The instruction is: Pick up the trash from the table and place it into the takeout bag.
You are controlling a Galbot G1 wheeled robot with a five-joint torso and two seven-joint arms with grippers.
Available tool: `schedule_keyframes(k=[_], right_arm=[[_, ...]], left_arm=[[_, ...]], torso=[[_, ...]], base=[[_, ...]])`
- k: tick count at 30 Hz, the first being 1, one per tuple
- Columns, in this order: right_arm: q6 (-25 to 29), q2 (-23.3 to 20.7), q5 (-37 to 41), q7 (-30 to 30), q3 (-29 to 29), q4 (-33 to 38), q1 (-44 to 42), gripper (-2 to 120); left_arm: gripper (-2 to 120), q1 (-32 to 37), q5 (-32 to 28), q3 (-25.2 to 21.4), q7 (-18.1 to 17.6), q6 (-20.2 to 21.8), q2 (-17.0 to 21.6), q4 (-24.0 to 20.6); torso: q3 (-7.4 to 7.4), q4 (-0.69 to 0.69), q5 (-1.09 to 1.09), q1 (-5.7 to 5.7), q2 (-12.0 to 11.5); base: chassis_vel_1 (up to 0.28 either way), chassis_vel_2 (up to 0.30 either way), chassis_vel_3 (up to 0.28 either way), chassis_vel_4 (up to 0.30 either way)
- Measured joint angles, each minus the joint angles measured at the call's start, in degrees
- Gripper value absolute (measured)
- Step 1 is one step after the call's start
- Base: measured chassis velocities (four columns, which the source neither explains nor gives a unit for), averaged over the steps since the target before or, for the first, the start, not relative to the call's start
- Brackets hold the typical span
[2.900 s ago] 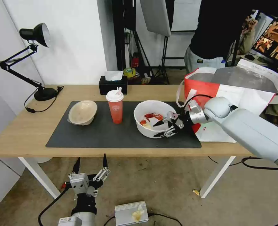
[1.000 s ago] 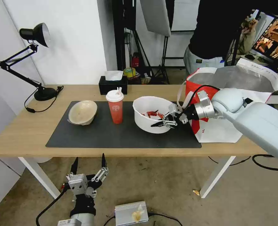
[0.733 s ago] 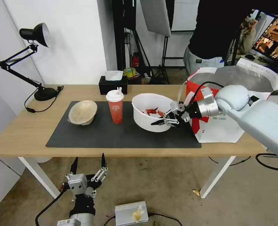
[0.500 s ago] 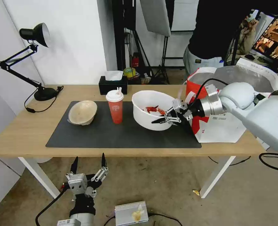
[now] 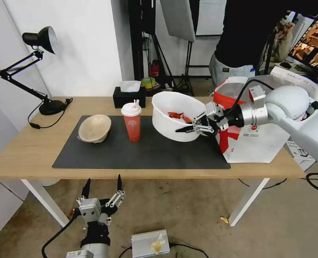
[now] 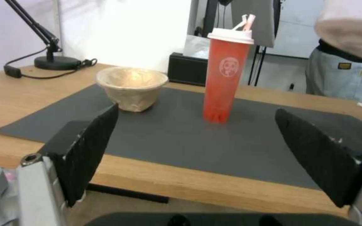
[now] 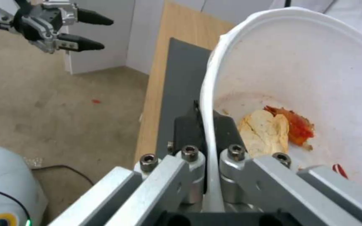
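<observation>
The long light-wood desk (image 5: 29,150) carries a dark grey mat (image 5: 130,154), and at its right end stands the takeout bag (image 5: 262,143), mouth open, foil lining showing. Over the mat's right part, just left of the bag, the white bowl (image 5: 173,118) of crayfish scraps hangs clear of the surface, tipped with its open side toward the near right. The right gripper (image 5: 196,128) holds it, jaws clenched on the wall at the bowl's right rim. To finish this carry well, I judge the bowl should be levelled and raised above the bag's rim before it travels right, since the tilt and the thin one-sided pinch could spill scraps or let it swing. The tall red cup (image 5: 132,122) and the beige bowl (image 5: 94,128) wait on the mat's left half. The left gripper (image 5: 102,187) is parked low, near the desk's front edge, jaws spread and empty. The right wrist view shows the rim sandwiched between the pads and pale and red scraps (image 7: 275,127) inside; the left wrist view gives the cup and beige bowl from desk height.
</observation>
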Motion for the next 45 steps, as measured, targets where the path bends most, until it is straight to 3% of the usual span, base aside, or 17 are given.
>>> schedule_keyframes(k=[26,45], right_arm=[[0.1,-3.4,6.3,0.8,6.0,-2.9,5.0,0],[2.3,-1.2,4.5,1.3,6.8,-11.2,8.9,0]], left_arm=[[100,3.7,3.4,0.6,0.1,-2.0,-1.0,-2.2],[100,3.4,3.2,0.5,0.1,-1.7,-0.6,-2.2]], torso=[[0.00,0.00,0.01,0.00,0.0],[0.00,0.01,0.00,0.00,0.0]], base=[[0.000,0.000,0.000,0.000],[0.000,0.000,0.000,0.000]])
